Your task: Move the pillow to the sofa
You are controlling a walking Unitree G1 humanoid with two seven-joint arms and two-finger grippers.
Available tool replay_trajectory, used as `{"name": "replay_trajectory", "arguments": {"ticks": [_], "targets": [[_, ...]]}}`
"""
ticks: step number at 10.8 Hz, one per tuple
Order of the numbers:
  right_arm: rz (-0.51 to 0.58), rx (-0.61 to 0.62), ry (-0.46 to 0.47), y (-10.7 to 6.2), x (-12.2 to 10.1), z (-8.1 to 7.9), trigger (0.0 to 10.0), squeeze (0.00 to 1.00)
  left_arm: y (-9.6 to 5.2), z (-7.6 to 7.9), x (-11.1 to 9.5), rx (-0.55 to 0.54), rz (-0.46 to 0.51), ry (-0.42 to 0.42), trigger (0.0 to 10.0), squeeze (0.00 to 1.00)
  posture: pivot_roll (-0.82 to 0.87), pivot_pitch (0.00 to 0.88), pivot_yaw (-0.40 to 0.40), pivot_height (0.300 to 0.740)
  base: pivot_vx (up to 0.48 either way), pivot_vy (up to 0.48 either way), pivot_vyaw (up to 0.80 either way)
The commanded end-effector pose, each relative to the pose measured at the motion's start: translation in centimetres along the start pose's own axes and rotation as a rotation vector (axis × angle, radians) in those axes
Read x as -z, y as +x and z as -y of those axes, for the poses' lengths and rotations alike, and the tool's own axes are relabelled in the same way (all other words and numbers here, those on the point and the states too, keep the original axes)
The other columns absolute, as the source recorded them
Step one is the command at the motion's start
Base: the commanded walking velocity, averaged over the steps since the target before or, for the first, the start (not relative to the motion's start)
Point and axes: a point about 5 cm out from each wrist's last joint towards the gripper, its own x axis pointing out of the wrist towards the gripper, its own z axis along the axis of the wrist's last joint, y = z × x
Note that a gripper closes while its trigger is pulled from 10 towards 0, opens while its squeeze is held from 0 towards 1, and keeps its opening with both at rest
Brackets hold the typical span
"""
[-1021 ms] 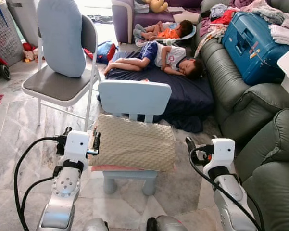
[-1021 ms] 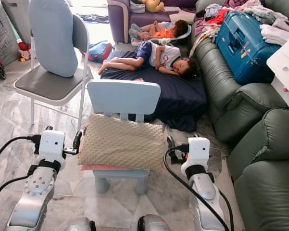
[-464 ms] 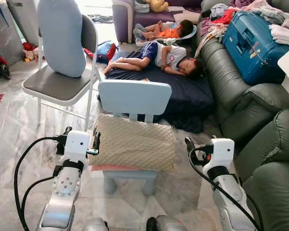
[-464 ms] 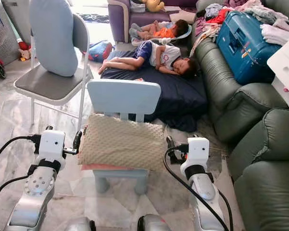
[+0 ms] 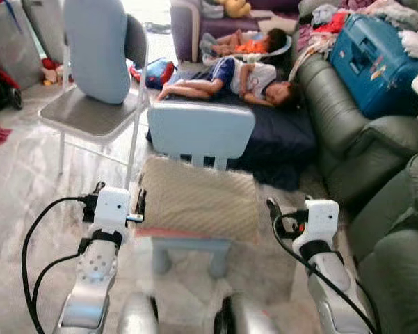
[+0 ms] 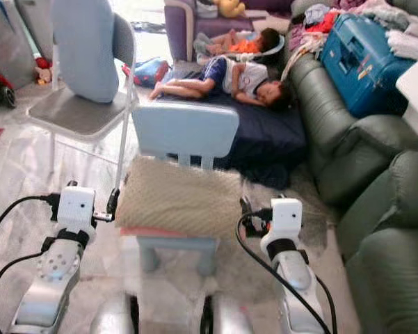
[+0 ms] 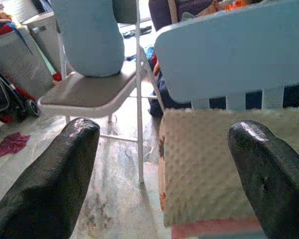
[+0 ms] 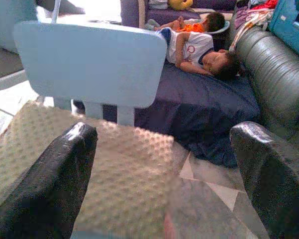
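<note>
Change: against the pictures of a moment ago the room in view has slid a little and gone soft with blur, so the camera has moved, most likely the robot shifting its stance; pillow and chairs have shifted a little up and right in the view, while both arms keep their places in it. For the task, I judge the lift has not begun.
Left hand [image 5: 118, 200]: near left, just beside the pillow's left edge; its fingers [image 7: 49, 184] stand wide apart, holding nothing, with the pillow's edge lying between them in the wrist view. Whether a finger touches the fabric I cannot tell.
Right hand [image 6: 256, 211]: near right, just off the pillow's right end, fingers [image 8: 45, 184] spread wide and empty.
Pillow [image 5: 198, 198]: beige, dimpled, lying flat on the seat of the small blue chair [image 5: 200, 129], a pink layer showing under its near edge.
Step in hand: a judgement, bracketing the pillow from both ends before closing in.
Sofa [image 5: 375, 139]: dark green, along the right, near to far; a blue suitcase [image 5: 375, 59] lies on its far part.
Left, farther: grey folding chair [image 5: 90, 115] with a pale blue cushion [image 5: 97, 45] propped on it.
Far: one child asleep on a dark mattress [image 5: 278, 139] on the floor, a smaller one in a baby bouncer beyond it.
</note>
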Motion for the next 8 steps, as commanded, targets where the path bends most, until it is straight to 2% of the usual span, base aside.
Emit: {"name": "replay_trajectory", "arguments": {"ticks": [1,8], "targets": [[-0.001,-0.006,0.004,-0.07,0.02,0.03,10.0,0.00,-0.03,0.01,0.07,-0.006,-0.001,-0.011,10.0,0.00,0.03,0.062,-0.060,0.620,0.000,0.000,0.00],[-0.003,-0.053,0.014,0.02,0.04,-0.28,10.0,0.00,-0.03,-0.78,0.48,-0.074,-0.032,0.022,10.0,0.00,0.03,0.064,-0.061,0.620,0.000,0.000,0.00]]}}
